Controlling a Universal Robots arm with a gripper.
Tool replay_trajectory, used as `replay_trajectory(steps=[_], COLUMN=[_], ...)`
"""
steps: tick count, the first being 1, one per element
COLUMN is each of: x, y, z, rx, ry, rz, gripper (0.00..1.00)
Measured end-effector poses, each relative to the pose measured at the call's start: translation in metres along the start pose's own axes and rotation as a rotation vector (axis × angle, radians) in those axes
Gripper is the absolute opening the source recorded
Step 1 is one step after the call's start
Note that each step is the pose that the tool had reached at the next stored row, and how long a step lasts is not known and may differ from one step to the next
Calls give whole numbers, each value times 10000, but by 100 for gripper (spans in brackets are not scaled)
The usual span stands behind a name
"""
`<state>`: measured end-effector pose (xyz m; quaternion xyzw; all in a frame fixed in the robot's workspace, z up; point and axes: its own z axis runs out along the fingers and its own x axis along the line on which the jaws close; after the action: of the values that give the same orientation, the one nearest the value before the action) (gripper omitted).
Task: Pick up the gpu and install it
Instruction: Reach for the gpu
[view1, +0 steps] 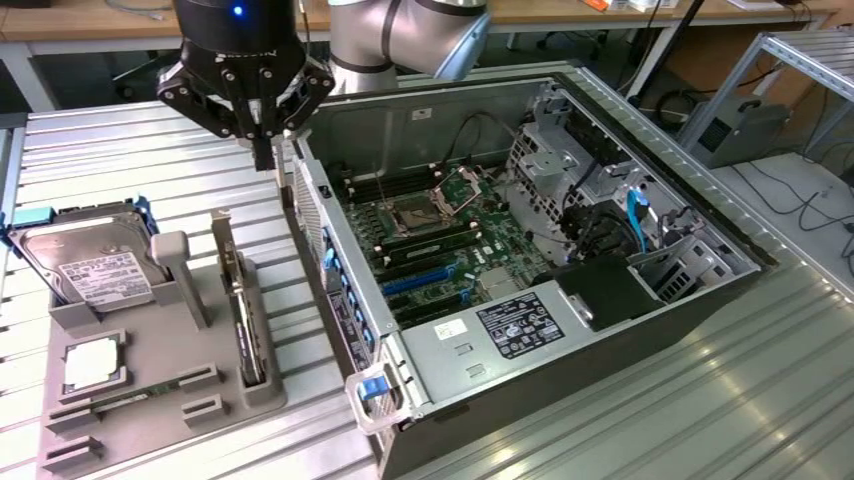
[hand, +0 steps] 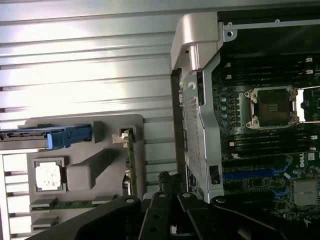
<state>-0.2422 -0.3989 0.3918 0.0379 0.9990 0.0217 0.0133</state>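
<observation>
My pincer (view1: 264, 155) is closed: the fingers are pressed together with nothing between them. It hangs tips-down just outside the computer case (view1: 507, 388), beside the far end of the case's perforated wall (view1: 310, 215), on the exterior view's left of the case. I cannot tell whether the fingertips touch that wall. The gpu (view1: 242, 300) is not in my grip. It stands on its long edge in a slot of the grey holder (view1: 160, 400), which lies on the ribbed metal table (view1: 694, 400) alongside the case, on the exterior view's left of it. Of the parts in the holder, the gpu is the one nearest the case; it runs roughly parallel to the perforated wall and is apart from it. My pincer is above and beyond the far end of the gpu, closer to the case than the card is, and does not touch it. Farther from the case, the same holder carries a hard drive (view1: 87, 265) with a white label and blue rails, standing on edge; a processor (view1: 91, 362) lying flat; and a memory stick (view1: 134, 393) on edge. The case lies on its side with its panel off. Inside it the motherboard (view1: 454, 250) faces up, with a processor socket (view1: 420, 215) near its middle and blue expansion slots (view1: 416, 283) close to the perforated wall.
</observation>
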Motion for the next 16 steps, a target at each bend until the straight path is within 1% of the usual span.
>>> replay_trajectory(steps=[2, 6, 8, 12, 16], x=[43, 224, 283, 376, 432], y=[-3, -17, -21, -28, -33], z=[0, -5, -6, -8, -9], rx=[-1, 0, 0, 0, 0], ry=[-1, -4, -5, -6, -6], rz=[0, 0, 0, -1, 0], gripper=[11, 11, 11, 11, 11])
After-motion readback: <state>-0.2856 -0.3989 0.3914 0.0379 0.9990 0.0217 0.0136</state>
